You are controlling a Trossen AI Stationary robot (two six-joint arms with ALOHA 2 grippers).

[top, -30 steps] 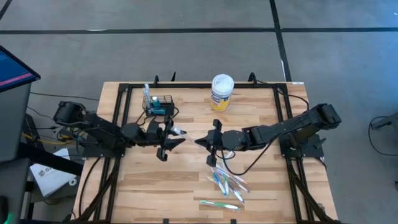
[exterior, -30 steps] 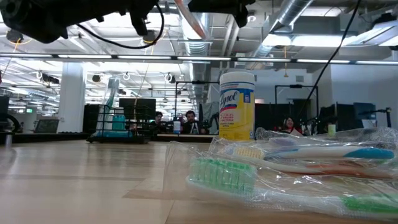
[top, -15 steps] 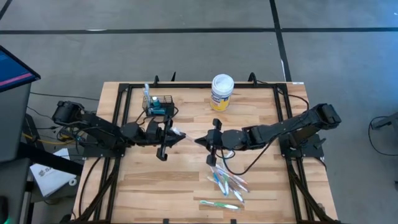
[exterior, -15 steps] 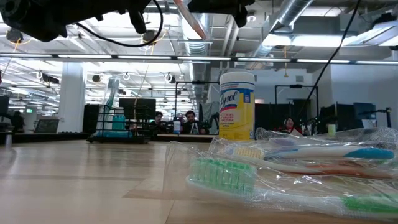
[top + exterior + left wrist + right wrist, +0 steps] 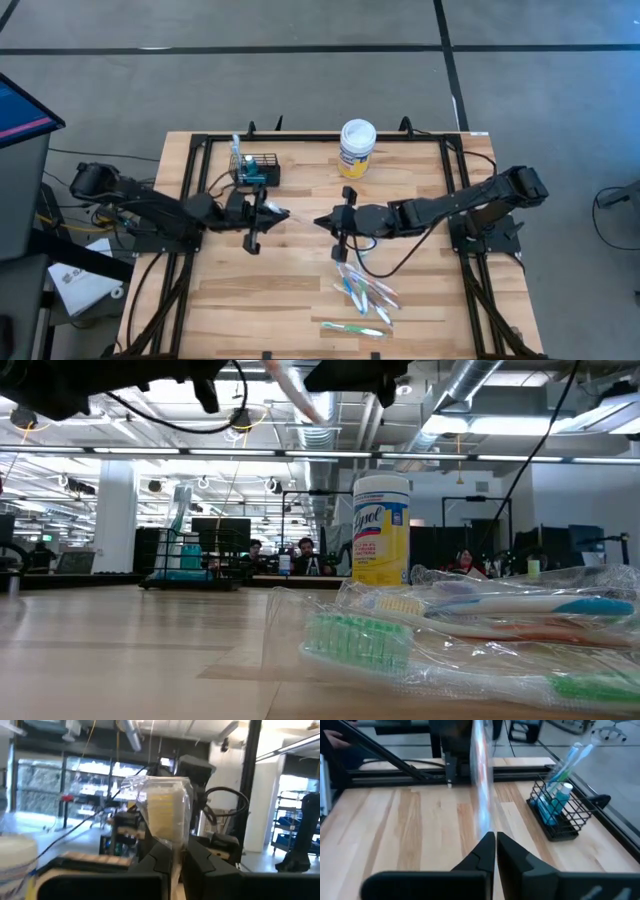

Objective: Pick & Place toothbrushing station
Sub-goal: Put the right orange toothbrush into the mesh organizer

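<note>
The toothbrushing station, a black wire basket [image 5: 257, 170] [image 5: 560, 807], stands at the table's far left with upright toothbrushes and a blue tube in it. Above mid-table my left gripper [image 5: 270, 214] [image 5: 173, 852] is shut on a plastic-wrapped toothbrush [image 5: 165, 805] [image 5: 292, 392]. Facing it from the right, my right gripper [image 5: 320, 222] [image 5: 495, 840] has its fingers together. The toothbrush shows as a blurred streak [image 5: 481, 785] running from those fingertips toward the left gripper. My left gripper pinches the wrapped toothbrush between its two fingers just behind the bristled head [image 5: 173, 844], coming from the table's left. The head sticks up at the fingertips, and the handle points toward the right arm. The brush is lifted clear of the table. My right gripper: I cannot tell whether its fingertips touch the brush's other end.
A white-lidded yellow tub [image 5: 357, 147] [image 5: 381, 530] stands at the far middle. Several wrapped toothbrushes [image 5: 362, 292] [image 5: 450, 630] lie near the front right, with one more [image 5: 352, 329] closer to the near edge. Black frame rails [image 5: 200, 150] border the table.
My left gripper has shut on the wrapped toothbrush and drawn back toward the table's left edge, taking the brush with it. The brush stays clear of the table.
</note>
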